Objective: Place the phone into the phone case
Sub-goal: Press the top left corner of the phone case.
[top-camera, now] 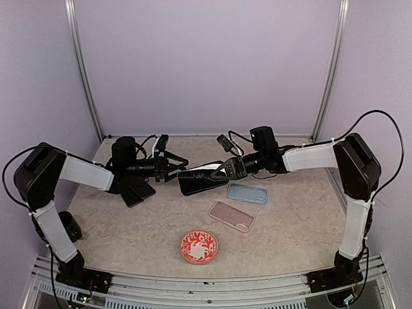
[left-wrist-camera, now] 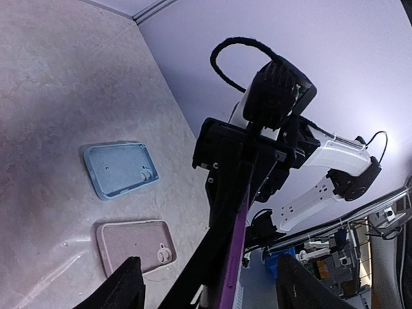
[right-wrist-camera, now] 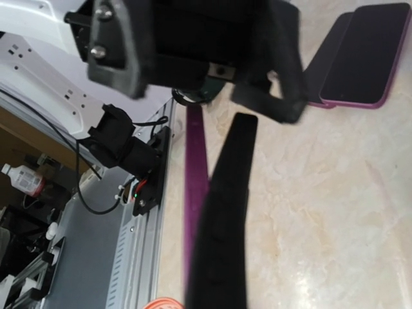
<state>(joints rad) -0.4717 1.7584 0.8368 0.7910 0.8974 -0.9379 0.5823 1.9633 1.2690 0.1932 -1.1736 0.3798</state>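
The right gripper (top-camera: 215, 174) clasps the dark phone (top-camera: 193, 183) above mid-table, and the left gripper (top-camera: 174, 167) gapes wide at the phone's left end. To the right lie a blue case (top-camera: 247, 193) and, nearer, a pink case (top-camera: 231, 215). A red plate (top-camera: 198, 246) sits nearer still, and two more phones (top-camera: 136, 190) lie under the left arm.

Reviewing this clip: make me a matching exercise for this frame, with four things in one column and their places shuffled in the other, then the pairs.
Things
1. blue phone case
2. pink phone case
3. red patterned plate
4. phone

Places
A. gripped in the jaws of the right gripper
B. on the table, nearest the arm bases
C. flat on the table, between the plate and the other case
D. flat on the table, farthest toward the right arm's side

Pairs: 1-D, 2-C, 3-B, 4-A
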